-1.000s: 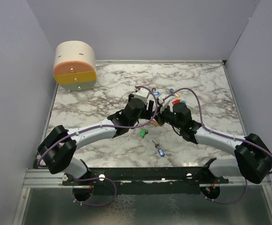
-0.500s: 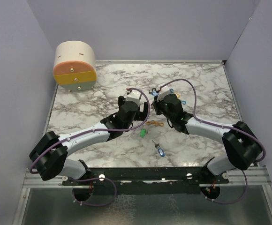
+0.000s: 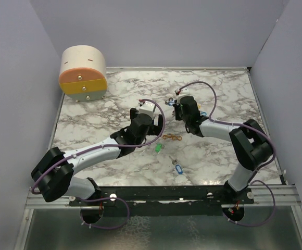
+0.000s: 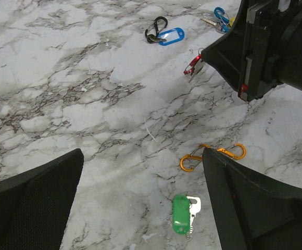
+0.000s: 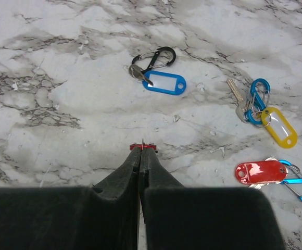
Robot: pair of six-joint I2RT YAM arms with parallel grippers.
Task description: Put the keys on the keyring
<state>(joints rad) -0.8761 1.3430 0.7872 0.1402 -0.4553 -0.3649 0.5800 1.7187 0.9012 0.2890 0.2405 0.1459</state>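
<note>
The left gripper has just opened wide and parted from the right gripper, which stays pinched shut on a small red metal clip, while the green-tagged metal key lies loose near the marble table middle, not yet threaded.

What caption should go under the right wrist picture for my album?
Shut right tool pinches a red clip near the blue tag, yellow tag and red tag.

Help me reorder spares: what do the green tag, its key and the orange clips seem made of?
Green tag: probably plastic, opaque with a soft gloss. Key: bare silvery metal, bright reflections. Orange clips: likely coloured metal wire, thin and shiny; not certain.
</note>
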